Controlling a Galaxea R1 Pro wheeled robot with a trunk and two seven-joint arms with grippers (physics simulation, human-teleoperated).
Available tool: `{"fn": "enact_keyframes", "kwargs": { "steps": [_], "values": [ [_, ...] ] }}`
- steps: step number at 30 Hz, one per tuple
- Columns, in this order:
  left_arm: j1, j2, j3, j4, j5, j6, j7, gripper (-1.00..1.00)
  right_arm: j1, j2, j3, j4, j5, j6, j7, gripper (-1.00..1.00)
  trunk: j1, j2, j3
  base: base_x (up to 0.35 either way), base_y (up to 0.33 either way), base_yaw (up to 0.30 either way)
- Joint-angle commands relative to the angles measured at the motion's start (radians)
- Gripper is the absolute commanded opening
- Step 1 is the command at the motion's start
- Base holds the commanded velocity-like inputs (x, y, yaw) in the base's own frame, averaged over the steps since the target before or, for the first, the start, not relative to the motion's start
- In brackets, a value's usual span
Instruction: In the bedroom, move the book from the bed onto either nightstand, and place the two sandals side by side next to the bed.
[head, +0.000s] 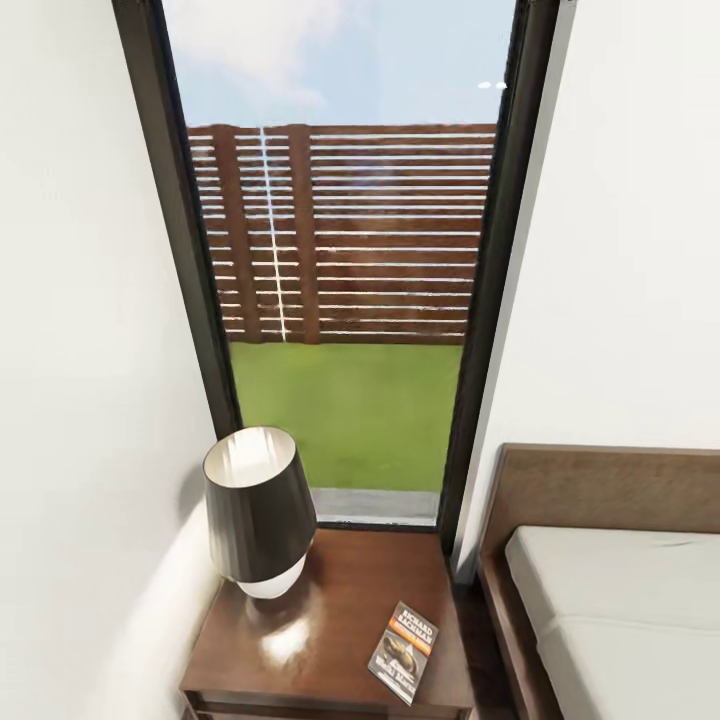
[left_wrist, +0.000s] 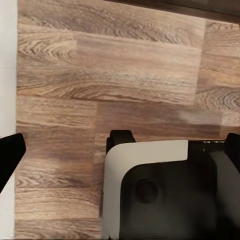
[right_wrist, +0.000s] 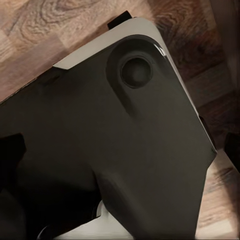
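Note:
The book (head: 404, 652), a thin dark paperback with an orange band, lies flat on the nightstand (head: 340, 600) near its front right corner. To the right of the nightstand is the bed (head: 610, 600), with a brown headboard and a light-grey mattress. My left gripper (left_wrist: 120, 150) hangs open over the wood floor, with its dark fingertips (left_wrist: 10, 156) at the frame's two sides and nothing between them. My right gripper (right_wrist: 120, 147) is also open and empty above my own base. The sandals are out of view.
A dark-shaded lamp (head: 260, 515) stands on the nightstand's left half. Behind it a tall black-framed window (head: 340, 300) shows a fence and lawn. White walls close in on the left and right. A narrow strip of floor (head: 480, 640) separates the nightstand and the bed.

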Motion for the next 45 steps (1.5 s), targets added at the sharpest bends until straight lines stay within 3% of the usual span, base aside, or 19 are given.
{"fn": "enact_keyframes", "kwargs": {
  "steps": [1, 13, 29, 45],
  "values": [
    [-0.001, -0.001, 0.009, 0.005, -0.011, -0.003, 0.012, 1.00, 0.001, 0.000, 0.003, 0.001, -0.003, 0.001, -0.003, 1.00, -0.004, 0.007, 0.002, 0.000, 0.000, 0.000],
    [0.012, -0.017, 0.007, 0.041, -0.013, -0.008, 0.151, 1.00, 0.006, -0.001, 0.003, -0.001, -0.005, -0.001, -0.004, 1.00, -0.050, 0.091, 0.040, 0.000, 0.000, 0.000],
    [0.016, -0.042, 0.007, 0.041, -0.013, -0.008, 0.179, 1.00, 0.007, 0.001, 0.016, -0.002, -0.007, 0.005, 0.006, 1.00, -0.111, 0.203, 0.090, 0.000, 0.000, 0.000],
    [0.016, -0.043, 0.006, 0.039, -0.012, -0.007, 0.181, 1.00, 0.007, -0.004, 0.004, -0.003, -0.014, -0.001, -0.005, 1.00, -0.111, 0.203, 0.090, 0.000, 0.000, 0.000]
  ]
}}
